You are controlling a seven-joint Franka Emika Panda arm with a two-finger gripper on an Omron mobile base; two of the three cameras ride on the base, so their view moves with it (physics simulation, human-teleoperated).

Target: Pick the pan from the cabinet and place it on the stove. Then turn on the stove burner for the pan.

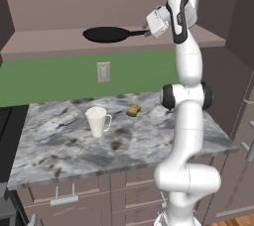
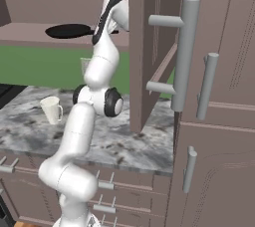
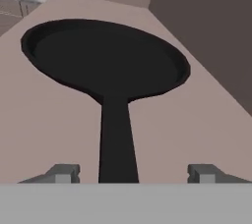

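Where the wall cabinet stands open, its flat mauve-brown shelf carries the pan near the middle, handle pointing toward the shelf's right end. Cabinet door: panelled, same mauve-brown, swung out toward the right base camera; long vertical silver bar handle, round in section.

Counter: grey-white marbled stone with dark flecks, smooth. Drawers below with short horizontal handles. Green wall band behind the counter, with a pale outlet plate.

Arm: glossy white with dark joints, reaching up to the shelf. Gripper at the tip of the pan handle; fingers stand wide, one on each side of the handle, gaps clear on both sides, not clamped.

Pan: all black, matte, round and shallow with a low rim; handle long, thin, straight. Flat on the shelf.

Mug: white, tapered, with a loop handle, upright on the counter left of centre. Small yellow-brown block, sponge-like, near the counter's back edge, well apart from the mug.

Left base view gives the block and outlet; right base view gives the door and bar handles close up. Hand view shows the pan's rim and the handle running between the fingertips.
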